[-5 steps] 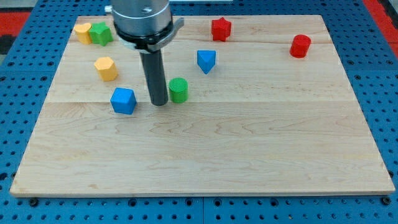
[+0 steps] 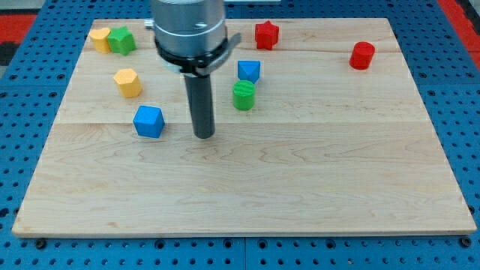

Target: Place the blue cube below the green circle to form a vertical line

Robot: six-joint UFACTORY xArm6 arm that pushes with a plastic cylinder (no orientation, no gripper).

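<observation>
The blue cube (image 2: 148, 121) sits on the wooden board (image 2: 300, 172) at the left of the middle. The green circle (image 2: 243, 95), a short cylinder, stands up and to the right of it, just below a blue triangular block (image 2: 249, 71). My tip (image 2: 204, 136) rests on the board between the two, right of the blue cube and below-left of the green circle, touching neither.
A yellow hexagonal block (image 2: 128, 82) lies above the blue cube. A yellow block (image 2: 100, 38) and a green block (image 2: 121, 40) sit together at the top left. A red star (image 2: 266, 34) and a red cylinder (image 2: 361, 55) are at the top right.
The green circle has moved up and to the right, now close under the blue triangular block. My tip has moved slightly right and down. The blue cube has not moved.
</observation>
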